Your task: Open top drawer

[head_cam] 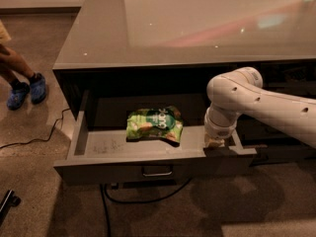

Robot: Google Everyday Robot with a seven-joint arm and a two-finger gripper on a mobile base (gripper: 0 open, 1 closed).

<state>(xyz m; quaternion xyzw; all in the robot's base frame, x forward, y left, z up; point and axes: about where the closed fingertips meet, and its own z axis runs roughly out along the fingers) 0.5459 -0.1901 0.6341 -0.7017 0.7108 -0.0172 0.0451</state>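
Observation:
The top drawer [113, 168] is pulled well out from under the grey counter [192, 28]. Its dark front carries a small metal bar handle [157, 172] at the centre, and its inner walls are lighter grey. A green snack bag [154, 124] lies inside, near the middle. My white arm [261, 100] reaches in from the right. The gripper [215, 142] points down into the drawer's front right corner, just behind the drawer front.
A person's legs in blue shoes [25, 89] stand at the far left. A black cable [44, 137] runs over the speckled floor left of the drawer and another loops under it. Dark drawer fronts of the other column [286, 132] sit behind my arm.

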